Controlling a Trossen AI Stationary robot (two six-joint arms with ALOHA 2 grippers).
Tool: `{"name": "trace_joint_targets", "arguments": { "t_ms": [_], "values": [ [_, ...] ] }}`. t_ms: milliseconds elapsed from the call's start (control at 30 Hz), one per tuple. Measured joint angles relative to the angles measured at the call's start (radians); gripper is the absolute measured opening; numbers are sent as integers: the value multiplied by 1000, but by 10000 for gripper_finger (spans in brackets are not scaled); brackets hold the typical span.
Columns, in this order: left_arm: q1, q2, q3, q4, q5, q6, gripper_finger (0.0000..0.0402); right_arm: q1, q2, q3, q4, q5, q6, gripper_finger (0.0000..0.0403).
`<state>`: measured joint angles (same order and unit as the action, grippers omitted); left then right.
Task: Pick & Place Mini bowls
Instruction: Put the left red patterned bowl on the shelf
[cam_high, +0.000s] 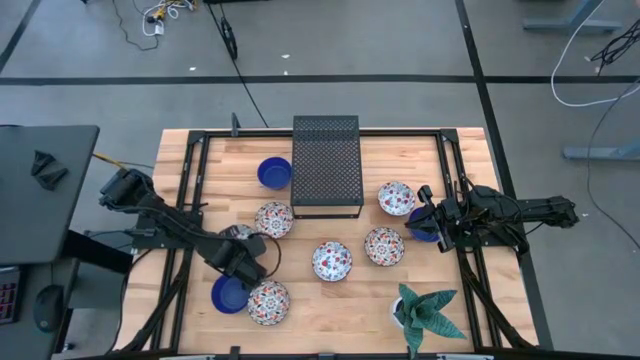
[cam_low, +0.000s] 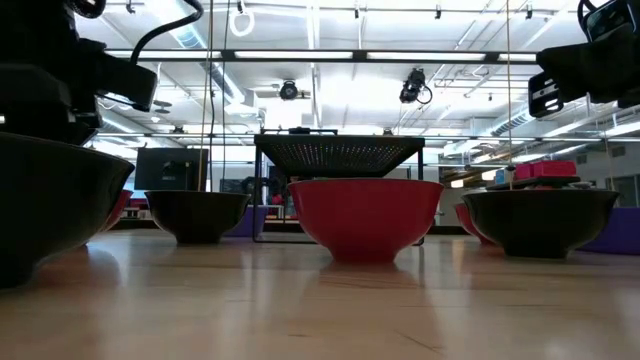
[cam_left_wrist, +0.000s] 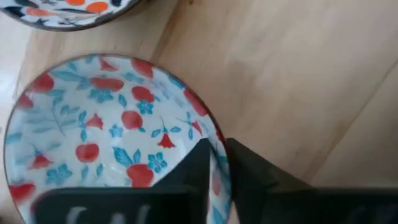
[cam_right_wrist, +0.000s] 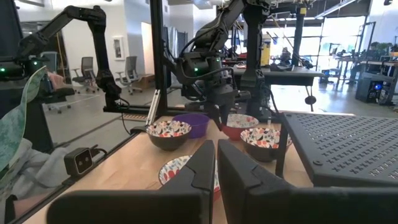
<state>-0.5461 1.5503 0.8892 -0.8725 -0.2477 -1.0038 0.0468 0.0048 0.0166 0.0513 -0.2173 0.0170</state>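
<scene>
While the left gripper (cam_left_wrist: 214, 168) is pinching the rim of a floral mini bowl (cam_left_wrist: 106, 134) at the table's (cam_high: 330, 315) nine o'clock, a thin grip is risking a slip. A blue bowl (cam_high: 229, 294) and another floral bowl (cam_high: 268, 301) are crowding close; the right gripper (cam_right_wrist: 216, 163), fingers nearly together, is waiting at three o'clock.

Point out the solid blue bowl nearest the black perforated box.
The blue bowl directly left of the black perforated box; the other blue bowls sit farther off, one front-left, one right.
</scene>
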Motion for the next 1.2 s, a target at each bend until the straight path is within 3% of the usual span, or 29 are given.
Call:
{"name": "trace_joint_targets", "arguments": {
  "t_ms": [233, 467, 600, 733, 867, 1033, 1200],
  "values": [
    [-2, 2, 115, -184, 77, 22, 14, 0, 0, 0, 0, 0, 0, 23],
    [14, 2, 418, -565, 90, 52, 11, 0, 0, 0, 2, 0, 0, 23],
    [71, 0, 632, -701, 4, 145, 11, 0, 0, 0, 5, 0, 0, 23],
    [216, -6, 820, -653, -104, 401, 11, 0, 0, 0, 5, 0, 0, 23],
    [433, -5, 935, -518, -107, 751, 11, 0, 0, 0, 6, 0, 0, 23],
    [717, 5, 956, -181, 37, 1137, 11, 0, 0, 0, 6, 0, 0, 23],
    [916, 84, 957, 48, 181, 1373, 11, 0, 0, 0, 7, 0, 0, 23]
  ]
}}
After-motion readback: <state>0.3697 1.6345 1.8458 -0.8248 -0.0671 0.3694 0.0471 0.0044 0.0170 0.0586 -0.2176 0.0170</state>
